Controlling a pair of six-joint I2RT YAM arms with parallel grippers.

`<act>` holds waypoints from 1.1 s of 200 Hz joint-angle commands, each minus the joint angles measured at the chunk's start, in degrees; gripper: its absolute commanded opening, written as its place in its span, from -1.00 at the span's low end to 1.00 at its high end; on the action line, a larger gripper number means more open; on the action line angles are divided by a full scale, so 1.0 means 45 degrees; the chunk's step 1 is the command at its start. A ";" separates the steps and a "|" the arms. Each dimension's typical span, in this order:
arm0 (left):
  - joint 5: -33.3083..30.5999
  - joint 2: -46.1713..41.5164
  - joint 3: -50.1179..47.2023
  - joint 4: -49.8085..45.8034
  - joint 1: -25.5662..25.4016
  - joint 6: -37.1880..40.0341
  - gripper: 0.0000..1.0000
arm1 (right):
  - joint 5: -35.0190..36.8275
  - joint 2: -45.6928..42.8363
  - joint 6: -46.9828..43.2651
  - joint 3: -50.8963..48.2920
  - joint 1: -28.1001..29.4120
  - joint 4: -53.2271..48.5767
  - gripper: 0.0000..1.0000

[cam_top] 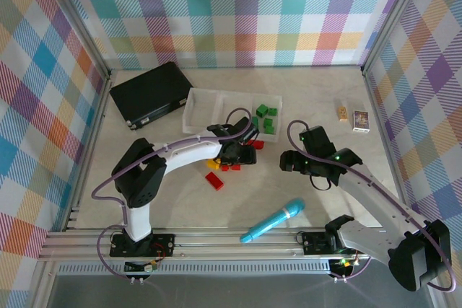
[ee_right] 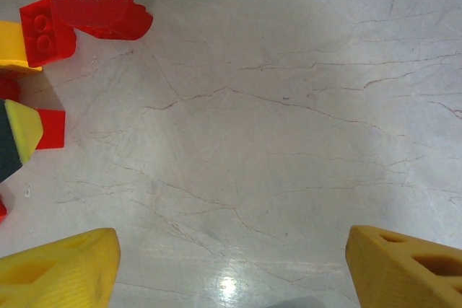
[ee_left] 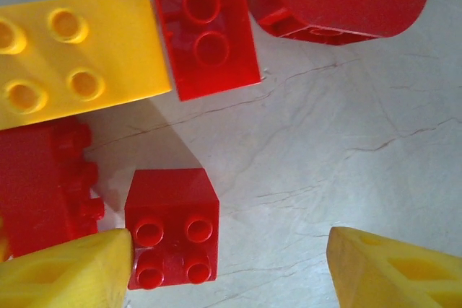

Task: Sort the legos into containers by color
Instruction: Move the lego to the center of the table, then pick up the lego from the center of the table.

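We find the left gripper (ee_left: 231,272) released, jaws spread wide above a cluster of legos (cam_top: 225,164) on the counter (ee_left: 346,164), just in front of the white tray (cam_top: 202,110). A small red sloped brick (ee_left: 172,225) sits studs-up just beside one fingertip (ee_left: 65,272), its slope facing away from the gripper. Past it, a longer red brick (ee_left: 202,27) has its long axis running up the wrist view, slightly tilted. A yellow brick (ee_left: 72,55) and a curved red brick (ee_left: 336,1) lie crosswise. The tray's long axis runs left to right, and the green legos (cam_top: 266,117) lie in its right compartment. A lone red brick (cam_top: 214,180) lies nearer the arm bases. The right gripper (ee_right: 231,272) is likewise released, over bare counter.
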 commanded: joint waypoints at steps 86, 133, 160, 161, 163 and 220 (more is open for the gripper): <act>-0.1794 0.0123 0.1413 -0.2362 -0.0202 0.2146 0.86 | 0.0231 -0.0033 -0.0101 -0.0148 -0.0129 0.0035 0.65; -0.1912 -0.0202 0.0980 -0.1997 -0.0202 0.2153 0.76 | 0.0016 0.0262 0.0044 -0.0143 -0.0130 0.0273 0.65; -0.1330 0.0208 0.1123 -0.1669 -0.0202 0.2255 0.73 | 0.0024 0.0234 0.0033 -0.0106 -0.0137 0.0210 0.65; -0.1322 0.0227 0.1139 -0.1669 -0.0212 0.2252 0.73 | 0.0024 0.0233 0.0025 -0.0090 -0.0142 0.0210 0.65; -0.1315 0.0257 0.1170 -0.1668 -0.0205 0.2250 0.73 | 0.0038 0.0247 0.0013 -0.0107 -0.0145 0.0210 0.65; -0.1181 0.1230 0.1819 -0.1629 -0.0174 0.2327 0.53 | 0.0097 0.0086 0.0030 -0.0268 -0.0147 0.0115 0.65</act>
